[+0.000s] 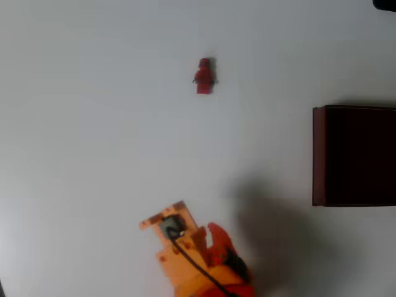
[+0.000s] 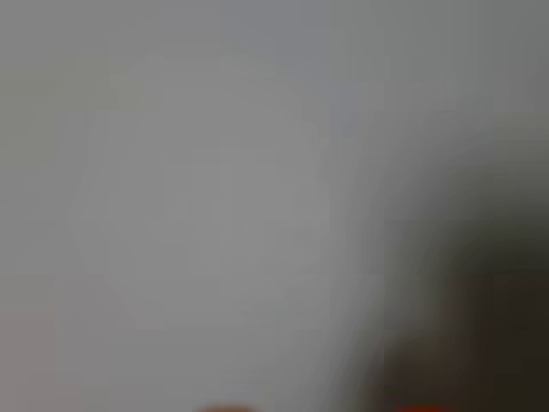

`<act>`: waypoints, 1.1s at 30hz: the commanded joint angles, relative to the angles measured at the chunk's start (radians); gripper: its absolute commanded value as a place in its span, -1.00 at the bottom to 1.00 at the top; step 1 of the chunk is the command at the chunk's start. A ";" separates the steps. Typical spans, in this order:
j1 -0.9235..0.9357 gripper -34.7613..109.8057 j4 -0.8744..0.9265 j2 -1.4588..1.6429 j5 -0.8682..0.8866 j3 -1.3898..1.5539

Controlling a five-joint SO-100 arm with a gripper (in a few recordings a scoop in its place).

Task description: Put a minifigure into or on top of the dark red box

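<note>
From where I stand, the dark red box (image 1: pixel 319 154) sits at the table's (image 1: pixel 93 124) right edge overhead, the arm's fingers (image 1: pixel 216 244), open or closed I cannot tell, low down, and the tiny minifigure (image 1: pixel 204 76), lying well apart, could easily skid away if nudged.

You have one minifigure (image 1: pixel 204 76) on the desk (image 1: pixel 93 124) in the overhead view, all red, lying well apart from the box, up and to its left. You have one dark red box (image 1: pixel 354 155), cut off by the picture's right edge. You have one orange arm (image 1: pixel 198 253), below and to the left of the box, at the bottom edge. That makes one of each kind. The wrist view is too blurred for you to count anything in it.
</note>
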 commanded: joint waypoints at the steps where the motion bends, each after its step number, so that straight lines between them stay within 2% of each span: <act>1: -0.014 -0.37 0.025 0.002 0.273 -0.071; 7: -0.115 -0.38 -0.063 0.002 0.658 -0.063; 12: -0.123 -0.26 -0.080 -0.032 0.864 -0.032; 16: -0.141 -0.21 -0.206 -0.198 0.992 -0.023; 19: -0.140 -0.20 -0.301 -0.454 1.008 -0.115; 24: -0.120 -0.21 -0.310 -0.911 0.985 -0.407; 33: -0.066 -0.21 -0.486 -1.152 0.976 -0.440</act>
